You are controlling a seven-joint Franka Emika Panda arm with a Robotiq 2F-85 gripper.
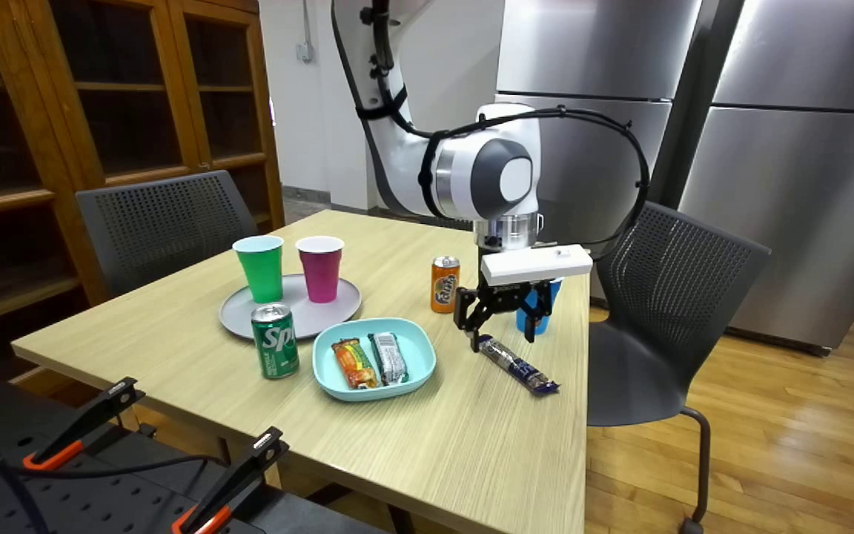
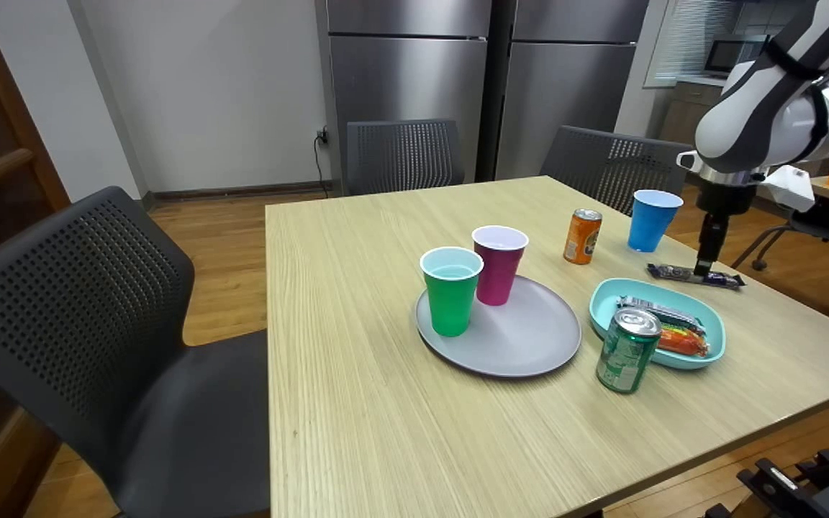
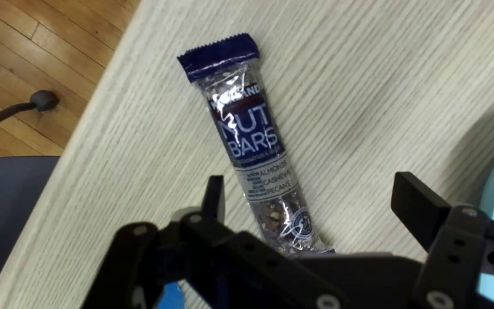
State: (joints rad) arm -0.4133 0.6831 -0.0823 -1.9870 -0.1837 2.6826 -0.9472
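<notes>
In an exterior view, looking slantwise down across the table (image 1: 501,452) from behind the clamps (image 1: 234,480), toward the fridges (image 1: 790,222). In an exterior view, looking down past a close chair (image 2: 98,338), likewise toward the fridges, nearer the cups (image 2: 452,298). In both exterior views, sharing the plate (image 2: 526,338), cans (image 2: 629,352) and snack bar (image 1: 518,366). In the wrist view, peering steeply down past the gripper (image 3: 309,182), close above that snack bar.

A slim, straight nut bar (image 3: 260,150) in a clear plastic wrapper with dark-blue ends lies flat and label-up on the pale, wood-grained surface (image 3: 358,86), slanting to the nearby edge. The label reads "NUT BARS" on dark blue; lumpy brown filling shows through the glossy wrapper.
</notes>
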